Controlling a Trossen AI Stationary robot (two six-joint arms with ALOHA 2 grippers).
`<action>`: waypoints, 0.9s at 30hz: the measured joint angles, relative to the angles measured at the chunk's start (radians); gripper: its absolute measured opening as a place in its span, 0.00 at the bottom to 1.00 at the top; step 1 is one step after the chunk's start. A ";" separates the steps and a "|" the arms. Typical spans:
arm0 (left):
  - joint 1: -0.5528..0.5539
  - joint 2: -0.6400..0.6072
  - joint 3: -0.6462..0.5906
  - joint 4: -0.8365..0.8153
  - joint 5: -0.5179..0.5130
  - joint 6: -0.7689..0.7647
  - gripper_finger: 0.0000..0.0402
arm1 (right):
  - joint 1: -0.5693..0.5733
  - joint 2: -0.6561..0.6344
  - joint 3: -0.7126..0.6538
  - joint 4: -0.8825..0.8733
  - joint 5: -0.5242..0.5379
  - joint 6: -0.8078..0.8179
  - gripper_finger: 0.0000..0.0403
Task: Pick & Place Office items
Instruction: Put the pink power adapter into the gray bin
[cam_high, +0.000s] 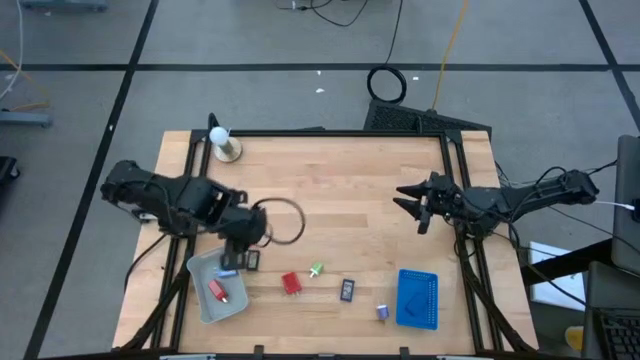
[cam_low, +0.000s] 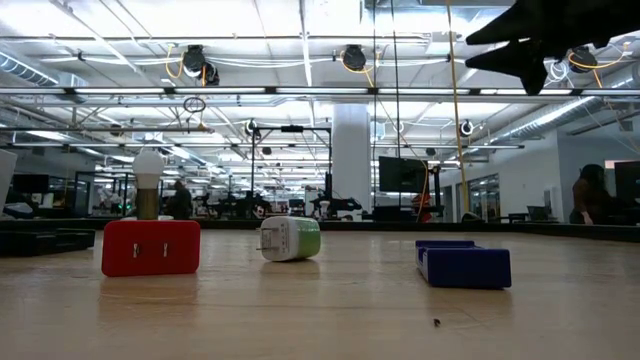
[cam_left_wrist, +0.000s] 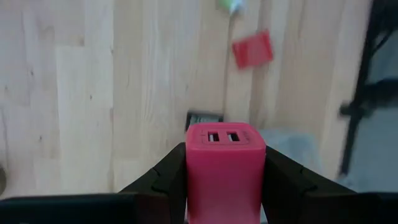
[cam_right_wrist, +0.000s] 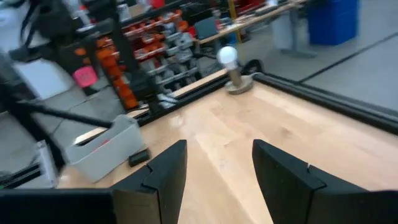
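My left gripper (cam_left_wrist: 225, 163) (cam_high: 243, 238) hangs over the table's near left part, by the grey tray (cam_high: 205, 300), shut on a pink-red block (cam_left_wrist: 225, 152) with two slots in its end. A red piece (cam_high: 217, 291) lies in that tray. Flat on the wood lie a black rectangle (cam_high: 252, 260) (cam_left_wrist: 205, 118), a red block (cam_high: 291, 283) (cam_low: 151, 247), a green-white bit (cam_high: 317, 270) (cam_low: 290, 238), a second black rectangle (cam_high: 347, 290) and a purple bit (cam_high: 383, 312). My right gripper (cam_high: 413, 207) (cam_right_wrist: 219, 163) is open, raised over the right middle, holding nothing. My left gripper pinches the pink-red block between its two fingers, one on each side face (cam_left_wrist: 191, 168). The fingers point down from above. The block is lifted clear of the table, and its slotted end face (cam_left_wrist: 225, 137) is turned toward my left wrist camera.
A blue tray (cam_high: 417, 298) (cam_low: 463, 262) sits near the table's near right corner. A white ball on a wooden base (cam_high: 222, 143) (cam_right_wrist: 233, 68) stands at the far left corner. Black rails run along the table's edges. Bare wood lies in the middle between the arms.
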 joint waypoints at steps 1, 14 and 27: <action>-0.020 -0.032 -0.046 0.002 -0.001 -0.001 0.37 | 0.000 0.007 0.000 0.000 0.015 -0.001 0.43; -0.360 -0.464 -0.421 0.008 -0.040 -0.375 0.37 | 0.000 0.043 0.000 0.046 0.352 0.033 0.43; -0.715 -0.490 -0.611 0.202 -0.117 -0.622 0.37 | 0.000 0.043 0.000 0.045 0.392 0.127 0.43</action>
